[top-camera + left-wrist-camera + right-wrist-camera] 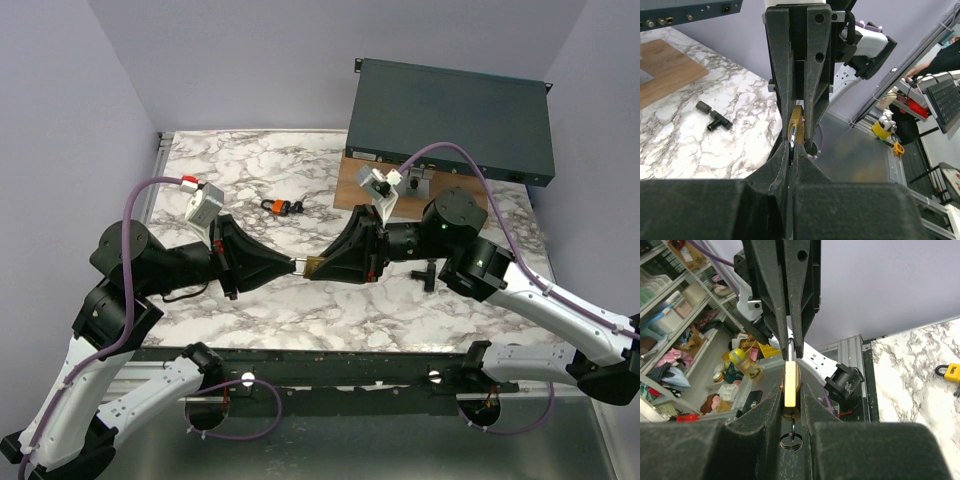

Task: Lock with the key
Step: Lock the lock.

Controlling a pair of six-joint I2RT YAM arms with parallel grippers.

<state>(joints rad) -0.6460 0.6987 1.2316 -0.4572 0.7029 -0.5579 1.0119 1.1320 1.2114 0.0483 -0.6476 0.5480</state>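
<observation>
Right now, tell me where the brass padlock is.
In the top view the brass padlock is held over the middle of the table, the right gripper clamped on its body and the left gripper on its shackle.

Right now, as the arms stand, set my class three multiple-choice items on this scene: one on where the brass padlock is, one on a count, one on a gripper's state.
1. Where is the rectangular brass padlock?
A. inside a closed drawer
B. in the air between the left gripper and the right gripper
C. hanging on a wall hook

2. How many padlocks show in all?
A. two
B. one
C. four

3. How is the left gripper?
A. wide open and empty
B. out of view
C. shut on the silver shackle

Key:
1 B: both grippers meet on it above the white marble table.
2 A: a small yellow padlock also lies on the table.
3 C: its fingers pinch the shackle.
</observation>
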